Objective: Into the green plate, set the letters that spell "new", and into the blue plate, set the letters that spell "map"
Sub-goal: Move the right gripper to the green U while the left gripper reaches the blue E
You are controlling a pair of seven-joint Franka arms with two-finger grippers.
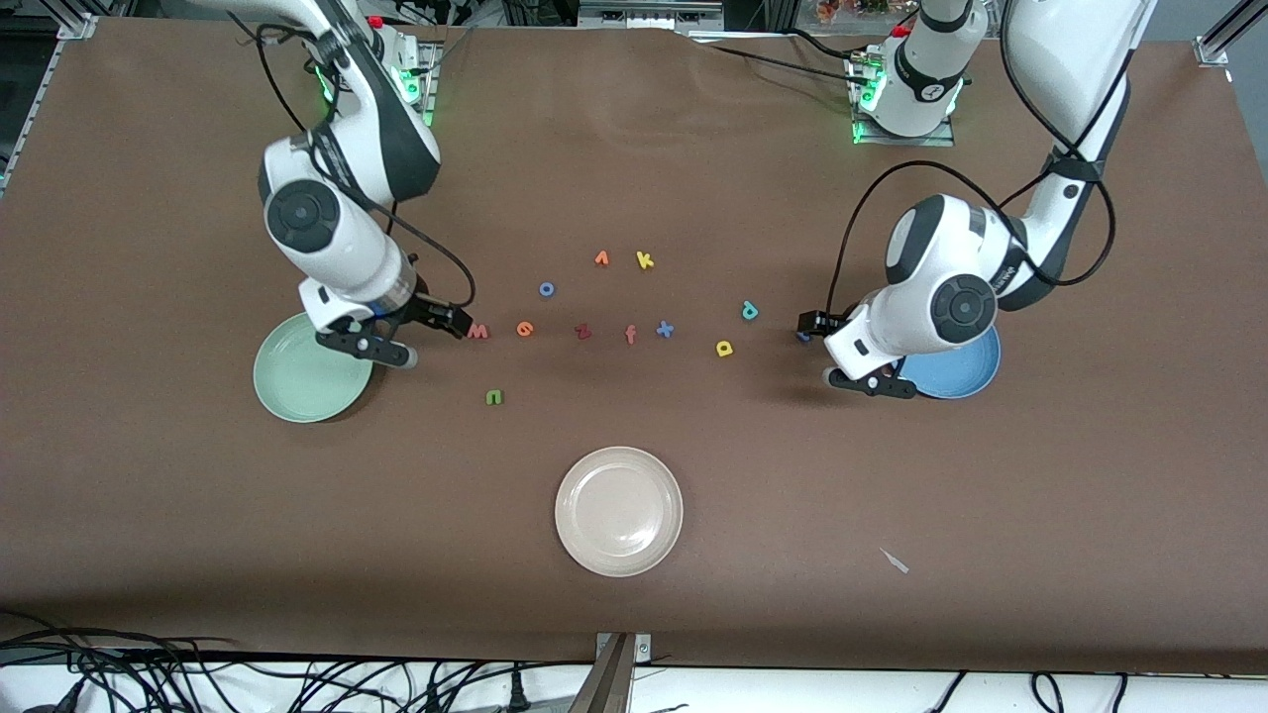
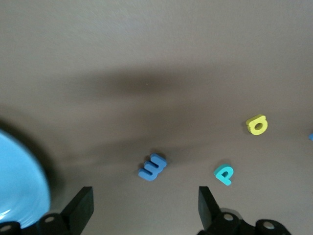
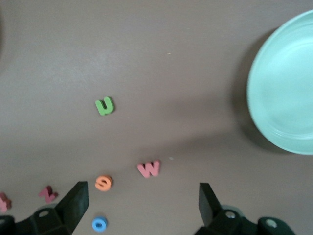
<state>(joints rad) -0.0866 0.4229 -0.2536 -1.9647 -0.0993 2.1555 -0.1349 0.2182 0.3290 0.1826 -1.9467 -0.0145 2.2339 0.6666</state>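
Three tiny, light foam letters, the blue m (image 2: 152, 167), teal p (image 2: 224, 174) and yellow a (image 2: 257, 124), are seen just ahead of the spread-fingered left gripper (image 2: 145, 208) beside the blue plate (image 2: 19, 181), best pinched across flat sides, while the right gripper (image 3: 142, 203) is held equally wide near the pink w (image 3: 149, 168).

This is a robotics lab. Two white-and-black robot arms (image 1: 342, 198) stand bolted at the edge of a wide worktop covered in plain brown sheet (image 1: 198, 555), green status lights glowing at their bases. Loose black cables (image 1: 198, 683) trail along its near edge, and aluminium frame rails (image 1: 1223, 35) show at the corners.
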